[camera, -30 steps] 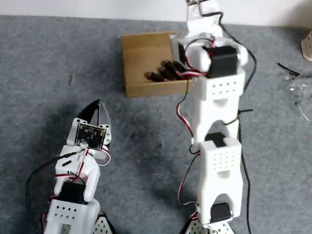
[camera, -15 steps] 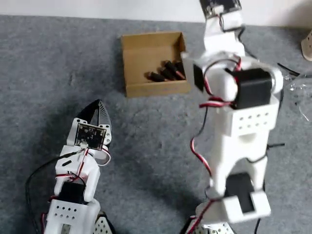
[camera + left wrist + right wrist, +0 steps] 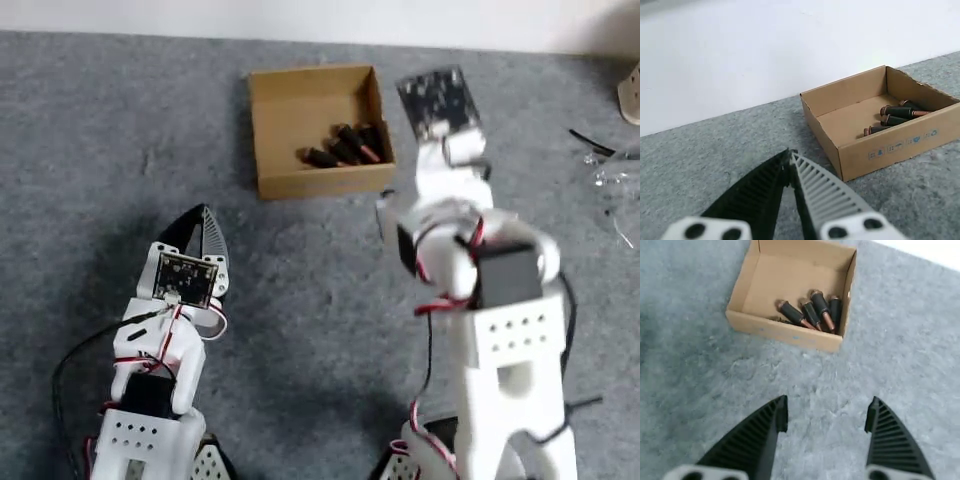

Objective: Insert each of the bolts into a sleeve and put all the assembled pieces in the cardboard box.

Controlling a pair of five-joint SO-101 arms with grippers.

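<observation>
Grey, fuzzy cloth covers the surface [image 3: 90, 130]. On the left side, the left arm [image 3: 150, 400] sits low, near the front edge. The left end effector [image 3: 205, 215] has one black finger and one light grey one, and the two are pressed together with nothing between them. The tip points toward the far side.

A bit further along, near the white wall [image 3: 200, 15] at the back, stands the cardboard box [image 3: 320, 183]. It is open on top. In its right half lie the bolts in their sleeves [image 3: 345, 148], a few dark pieces with coppery ends, side by side and touching.

On the right, the right arm [image 3: 500, 330] stands tall, just beside the box. The right end effector [image 3: 827, 407] hangs above the cloth in front of the box, its fingers wide apart, holding nothing.
</observation>
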